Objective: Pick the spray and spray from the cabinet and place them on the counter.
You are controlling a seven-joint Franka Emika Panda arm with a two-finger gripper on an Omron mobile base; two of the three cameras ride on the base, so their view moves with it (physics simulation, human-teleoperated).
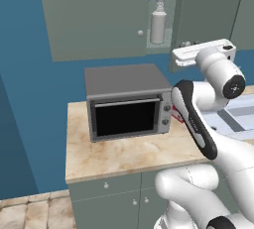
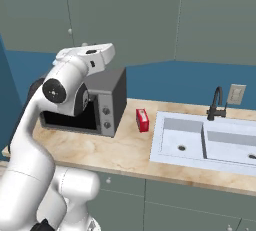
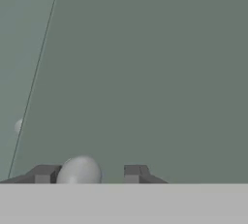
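The tall grey-white spray bottle [image 1: 158, 22] with its blue-white nozzle stands inside the grey-green wall cabinet [image 1: 94, 15], showing through a gap between the doors. The shorter green spray is hidden. My gripper [image 3: 89, 173] is up at the right-hand door [image 3: 145, 72], open, with that door's round pale knob [image 3: 80, 172] between its fingertips, closer to the left one. From the left base view the hand [image 1: 184, 47] sits just below and right of the bottle. The beige marbled counter [image 1: 129, 153] lies below.
A grey toaster oven [image 1: 126, 101] stands on the counter under the cabinet. A flat red box [image 2: 142, 120] lies between it and the pale sink [image 2: 165, 147] with its dark faucet [image 2: 216, 104]. A second knob [image 3: 19, 126] shows on the neighbouring door.
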